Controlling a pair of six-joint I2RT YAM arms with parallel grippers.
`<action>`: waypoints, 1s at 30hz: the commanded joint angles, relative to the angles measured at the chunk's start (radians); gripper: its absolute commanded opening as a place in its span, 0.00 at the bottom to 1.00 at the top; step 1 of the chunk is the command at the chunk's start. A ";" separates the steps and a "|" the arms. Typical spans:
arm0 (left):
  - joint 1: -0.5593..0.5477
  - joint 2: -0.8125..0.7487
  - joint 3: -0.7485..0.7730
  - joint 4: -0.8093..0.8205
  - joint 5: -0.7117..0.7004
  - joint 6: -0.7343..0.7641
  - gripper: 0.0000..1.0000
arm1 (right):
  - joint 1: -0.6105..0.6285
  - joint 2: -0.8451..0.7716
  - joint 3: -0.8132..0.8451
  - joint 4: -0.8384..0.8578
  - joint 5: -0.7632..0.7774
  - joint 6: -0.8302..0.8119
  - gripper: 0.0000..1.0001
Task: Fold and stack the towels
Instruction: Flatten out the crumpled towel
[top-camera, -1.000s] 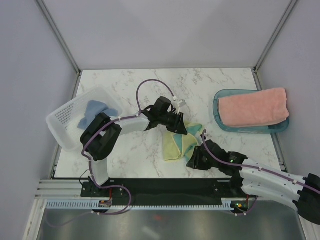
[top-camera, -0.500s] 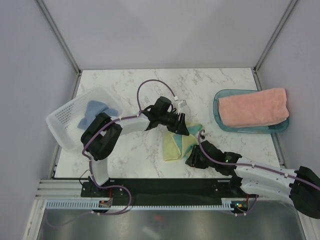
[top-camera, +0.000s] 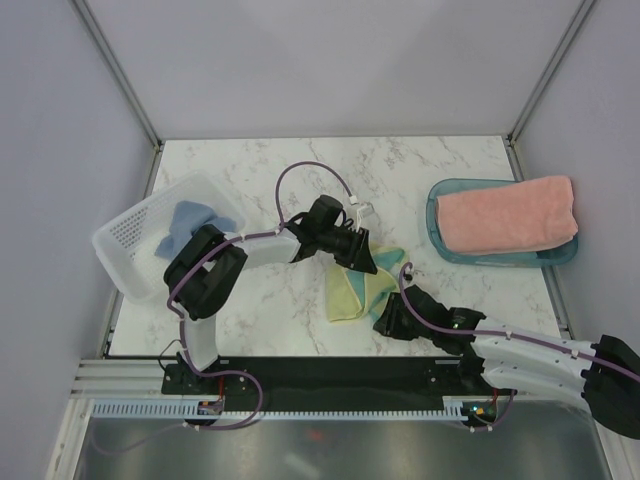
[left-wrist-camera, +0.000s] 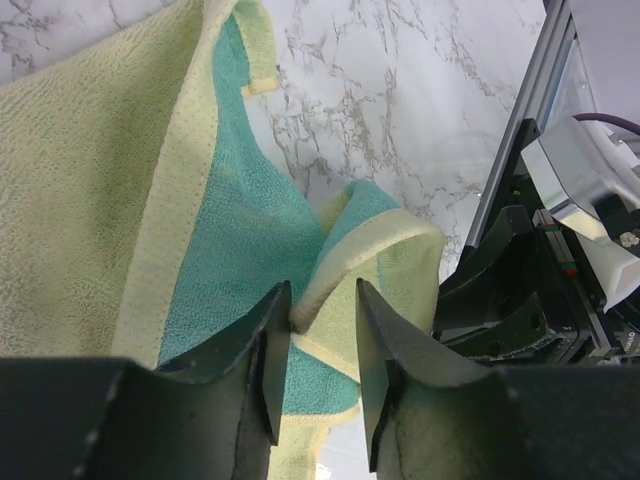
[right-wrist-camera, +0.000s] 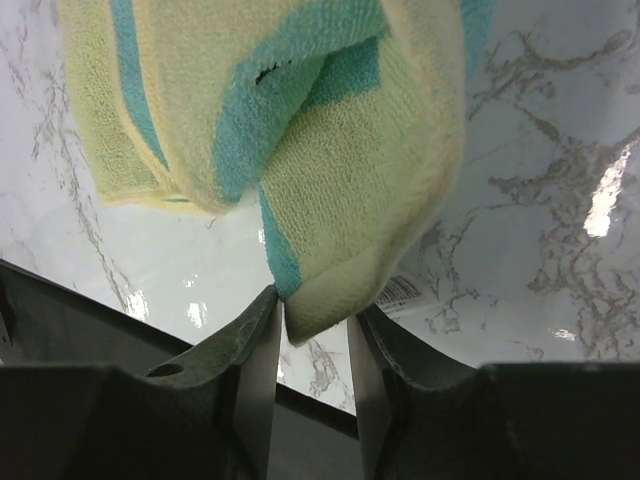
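The pale-yellow-and-teal towel (top-camera: 358, 287) lies crumpled on the marble near the front middle. My left gripper (top-camera: 362, 260) is at its far edge; in the left wrist view a raised fold of the towel (left-wrist-camera: 355, 250) sits between the open jaws, touching one finger (left-wrist-camera: 270, 345). My right gripper (top-camera: 388, 318) is at its near right corner; in the right wrist view that corner (right-wrist-camera: 330, 290) hangs between the open jaws. The salmon-pink towel (top-camera: 506, 214) lies folded on the teal tray (top-camera: 441, 246). The blue-grey towel (top-camera: 188, 223) lies in the white basket (top-camera: 130, 236).
The basket sits tilted at the table's left edge and the tray at the right edge. The left arm's cable (top-camera: 310, 168) loops over the middle of the marble. The black base rail (top-camera: 330, 372) runs along the near edge. Grey walls enclose the table.
The left gripper has hardly moved at the towel's far edge. The right gripper has edged a little left at the near corner. The towel has barely moved.
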 joint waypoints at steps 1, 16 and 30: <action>-0.002 0.013 -0.002 0.041 0.040 0.039 0.37 | 0.020 -0.021 -0.008 0.020 0.021 0.028 0.40; -0.002 0.024 0.009 0.052 0.035 0.018 0.02 | 0.066 -0.032 -0.044 0.079 0.050 0.079 0.33; 0.018 -0.269 0.237 -0.393 -0.549 0.134 0.02 | 0.056 0.010 0.530 -0.450 0.519 -0.240 0.00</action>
